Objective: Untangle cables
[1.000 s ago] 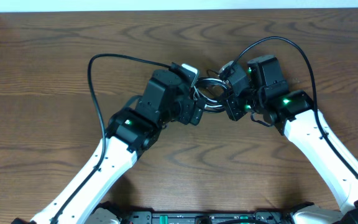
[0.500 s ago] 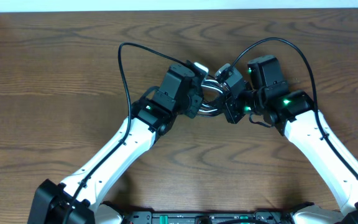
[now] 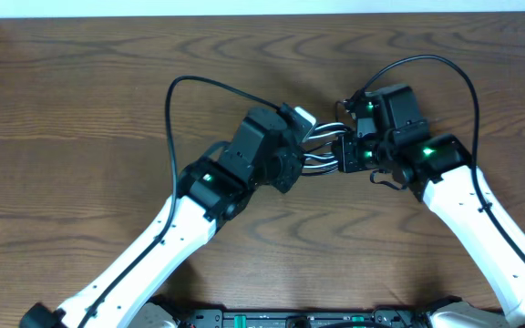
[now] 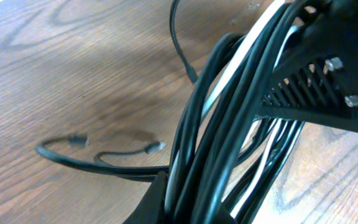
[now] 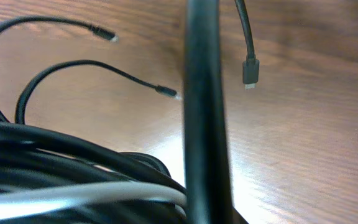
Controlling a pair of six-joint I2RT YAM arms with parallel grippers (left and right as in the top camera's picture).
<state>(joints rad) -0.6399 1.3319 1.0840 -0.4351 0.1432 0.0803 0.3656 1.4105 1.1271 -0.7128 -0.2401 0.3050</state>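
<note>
While the left tool and right tool are each clamped shut on the bundle of thin black cords with 1 white strand, drawn straight between them, separate slowly and evenly, letting loops slide free rather than cinch tight.

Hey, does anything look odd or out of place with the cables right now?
The cable bundle is pulled tight between the left end effector and right end effector, both shut on it, its black strands and one white strand tangled together. Loose plug ends stick out free. No damage visible.
</note>
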